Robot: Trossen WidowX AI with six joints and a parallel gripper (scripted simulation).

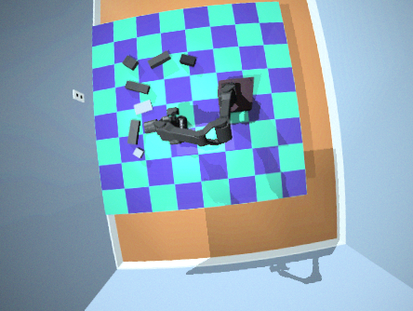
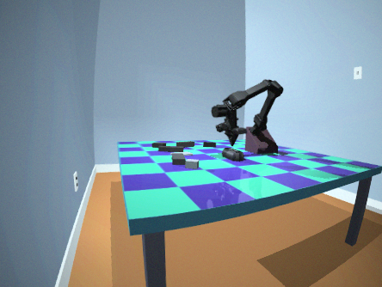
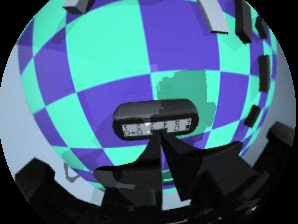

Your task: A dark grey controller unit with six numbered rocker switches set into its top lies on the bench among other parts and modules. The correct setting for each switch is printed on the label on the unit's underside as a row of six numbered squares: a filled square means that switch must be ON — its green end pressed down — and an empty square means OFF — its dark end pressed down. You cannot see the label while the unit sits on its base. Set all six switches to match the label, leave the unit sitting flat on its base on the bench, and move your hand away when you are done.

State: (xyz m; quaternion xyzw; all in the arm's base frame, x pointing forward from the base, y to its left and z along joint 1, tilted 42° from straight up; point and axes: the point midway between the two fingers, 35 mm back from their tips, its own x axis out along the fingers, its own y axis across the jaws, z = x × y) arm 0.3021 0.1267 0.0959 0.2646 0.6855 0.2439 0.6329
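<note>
The dark controller unit (image 1: 182, 122) (image 2: 232, 154) (image 3: 156, 109) lies off its base on the checkered bench, in front of the arm's base. In the wrist view its white label strip (image 3: 175, 126) faces the camera, with a row of numbers and squares; they are too blurred to read surely, and a fingertip overlaps the strip's middle. Ridges like rockers show on its side in the exterior view, but their settings cannot be told. My gripper (image 2: 232, 143) (image 3: 158, 132) is shut and empty, fingers pointing down, a little above the unit. The arm partly hides the unit in the top view.
Several dark blocks lie beyond the unit, among them one block (image 1: 134, 131) (image 2: 178, 161), another (image 1: 138, 87) (image 2: 170, 149) and a third (image 1: 188, 60) (image 2: 209, 144). A flat white block (image 1: 143, 107) (image 3: 213, 17) and a small pale block (image 1: 138, 153) (image 2: 192, 163) lie among them.
</note>
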